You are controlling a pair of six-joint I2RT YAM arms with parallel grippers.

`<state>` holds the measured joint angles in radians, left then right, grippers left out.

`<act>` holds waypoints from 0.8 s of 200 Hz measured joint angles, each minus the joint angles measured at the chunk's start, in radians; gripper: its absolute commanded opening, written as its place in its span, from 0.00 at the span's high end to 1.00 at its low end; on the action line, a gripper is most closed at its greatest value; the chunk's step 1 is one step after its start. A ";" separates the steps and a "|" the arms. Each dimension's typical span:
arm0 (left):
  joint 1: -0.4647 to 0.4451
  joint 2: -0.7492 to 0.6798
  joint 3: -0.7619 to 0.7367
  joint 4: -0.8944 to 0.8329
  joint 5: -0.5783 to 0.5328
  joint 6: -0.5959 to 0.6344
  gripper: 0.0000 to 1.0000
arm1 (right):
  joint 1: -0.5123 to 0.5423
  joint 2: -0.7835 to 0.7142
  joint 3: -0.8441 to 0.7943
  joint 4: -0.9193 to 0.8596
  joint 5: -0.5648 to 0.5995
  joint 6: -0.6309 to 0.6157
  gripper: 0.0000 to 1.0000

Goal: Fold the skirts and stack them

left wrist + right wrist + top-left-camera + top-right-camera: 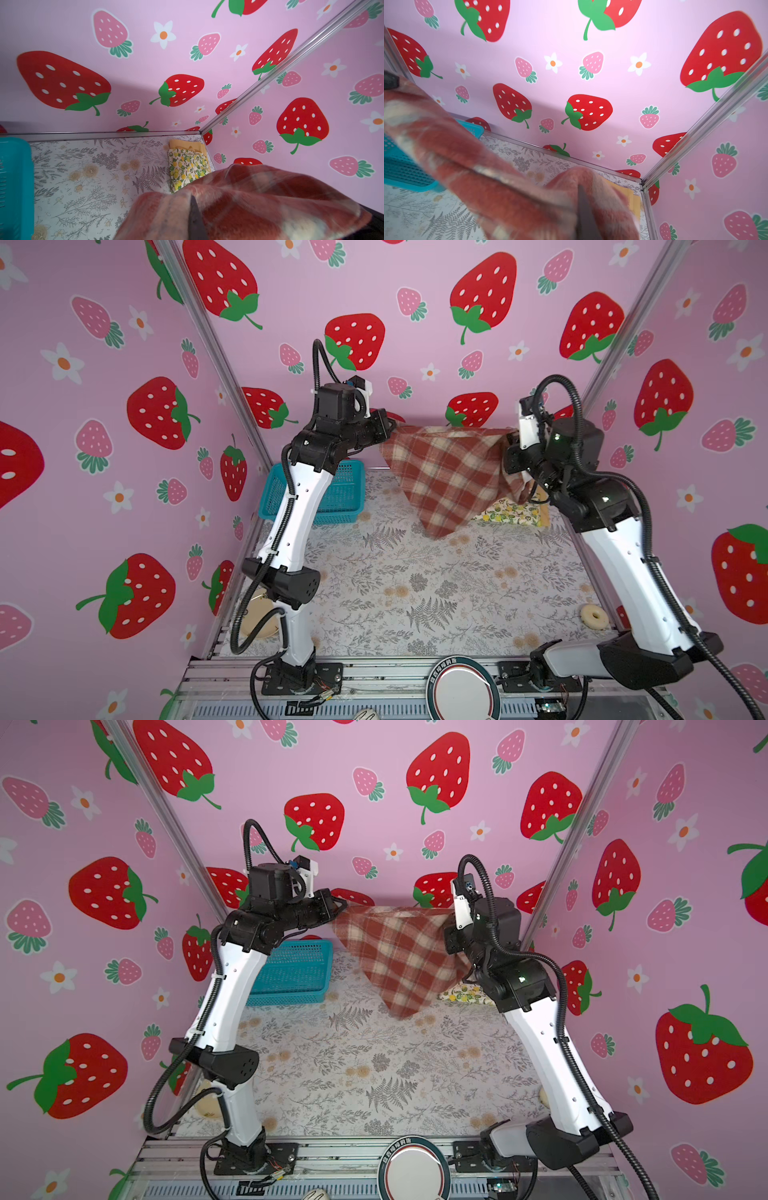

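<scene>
Plaid skirt (449, 477) hangs with left gripper (394, 428) and right gripper (512, 434) clamped on its corners; next, probably, lay it flat for folding.

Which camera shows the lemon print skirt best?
Left wrist view: the lemon skirt lies folded, nearly whole, on the mustard skirt. Both top views show only a strip past the plaid skirt; the right wrist view shows none.

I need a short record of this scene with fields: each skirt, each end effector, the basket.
left end effector: shut on plaid skirt
right end effector: shut on plaid skirt
plaid skirt: lifted, stretched between both end effectors, one corner hanging down
lemon skirt: folded, lying on mustard skirt
mustard skirt: folded, bottom of pile, far right corner
teal basket: far left side
</scene>
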<state>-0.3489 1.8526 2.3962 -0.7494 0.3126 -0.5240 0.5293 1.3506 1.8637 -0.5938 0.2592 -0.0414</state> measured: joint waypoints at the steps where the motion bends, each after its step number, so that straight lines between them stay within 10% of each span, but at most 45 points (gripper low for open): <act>1: 0.000 -0.006 -0.005 0.001 -0.001 0.000 1.00 | 0.001 -0.002 0.000 -0.002 -0.002 0.001 1.00; 72: 0.004 -0.193 -0.061 0.034 -0.024 0.034 1.00 | 0.045 -0.144 -0.206 -0.104 -0.240 0.081 1.00; 160: 0.000 0.005 0.053 -0.103 -0.043 0.064 1.00 | -0.056 -0.029 -0.111 -0.183 -0.160 0.074 1.00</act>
<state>-0.3489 1.8576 2.4493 -0.8524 0.2691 -0.4603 0.4728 1.3212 1.7531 -0.7765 0.0994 0.0322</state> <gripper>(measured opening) 0.061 0.070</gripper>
